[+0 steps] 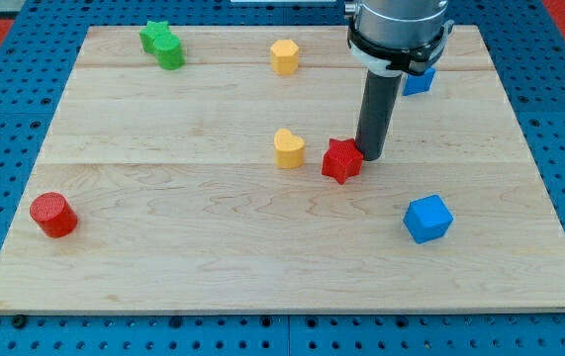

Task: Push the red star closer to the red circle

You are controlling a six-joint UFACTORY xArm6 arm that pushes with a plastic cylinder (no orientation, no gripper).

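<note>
The red star [340, 160] lies right of the board's middle. The red circle [53, 215] stands far off at the view's left, near the board's left edge. My tip [372, 156] rests on the board right against the star's right side, touching or almost touching it. The dark rod rises from there toward the view's top.
A yellow heart [288, 148] sits just left of the red star. A yellow block [284, 56] and a green star with a green block [162, 44] lie near the top. A blue cube [427, 219] lies at lower right; another blue block [420, 79] is behind the rod.
</note>
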